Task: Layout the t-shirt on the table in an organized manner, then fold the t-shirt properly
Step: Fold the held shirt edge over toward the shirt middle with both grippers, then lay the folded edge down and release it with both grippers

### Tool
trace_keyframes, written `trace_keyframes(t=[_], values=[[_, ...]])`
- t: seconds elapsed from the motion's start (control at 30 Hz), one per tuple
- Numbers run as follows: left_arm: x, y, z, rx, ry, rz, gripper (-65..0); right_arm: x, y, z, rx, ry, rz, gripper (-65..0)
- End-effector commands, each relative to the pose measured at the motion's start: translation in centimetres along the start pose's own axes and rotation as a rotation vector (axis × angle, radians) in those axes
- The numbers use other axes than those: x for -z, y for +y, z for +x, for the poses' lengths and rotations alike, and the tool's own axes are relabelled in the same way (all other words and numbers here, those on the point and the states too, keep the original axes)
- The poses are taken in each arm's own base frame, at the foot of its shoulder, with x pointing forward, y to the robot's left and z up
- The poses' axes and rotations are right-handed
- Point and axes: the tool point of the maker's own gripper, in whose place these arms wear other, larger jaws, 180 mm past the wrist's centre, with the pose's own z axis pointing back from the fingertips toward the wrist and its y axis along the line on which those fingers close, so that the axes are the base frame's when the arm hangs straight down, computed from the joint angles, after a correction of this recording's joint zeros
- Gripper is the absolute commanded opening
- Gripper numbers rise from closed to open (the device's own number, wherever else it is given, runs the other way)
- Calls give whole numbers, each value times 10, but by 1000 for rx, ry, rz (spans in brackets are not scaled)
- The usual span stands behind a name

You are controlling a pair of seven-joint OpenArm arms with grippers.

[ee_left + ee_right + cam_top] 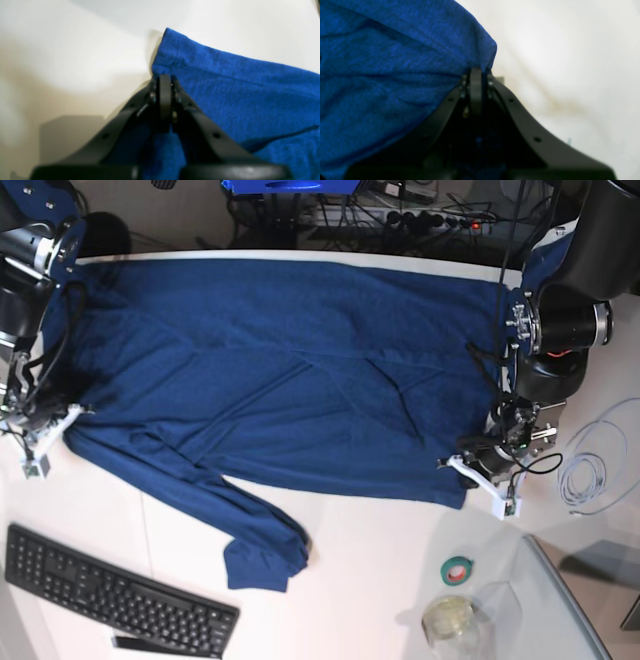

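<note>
While low, both claws pinch t-shirt (280,370) corners.

Black, seemingly screw-studded left pincer (165,82)

Both wrist views blurred; t-shirt (270,370) far sleeve perhaps under itself; keyboard (110,590) cut by edge

Both wrist views are pretty soft: the black gripper (166,82) bodies up close are blurry and the white table (75,57) blows out into creamy glare with a grey shadow patch lower left. The t-shirt (237,92) knit stays fairly sharp and very saturated. Base view is evenly lit from above, crisp, shadows short and faint
</note>
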Motion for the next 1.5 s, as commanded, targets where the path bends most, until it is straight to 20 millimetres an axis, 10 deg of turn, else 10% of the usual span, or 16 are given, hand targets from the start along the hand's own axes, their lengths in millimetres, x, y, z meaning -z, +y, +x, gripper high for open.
trace_keyframes(t=[0.0, 0.47, 0.87, 1.13, 1.47], values=[[-2, 14, 5, 15, 17, 39, -650, -7, -12, 23, -8, -61, -20, -648], [-19, -2, 57, 118, -90, 17, -650, -28, -22, 52, -58, -155, -77, -648], [-72, -24, 41, 79, -152, -77, -650, -28, -14, 40, -97, -135, -22, -648], [-113, -6, 44, 53, -178, -31, -650, -45, -18, 43, -151, -176, -50, -648], [-128, -10, 21, 80, -155, -35, -650, -49, -17, 43, -163, -189, -53, -648]])
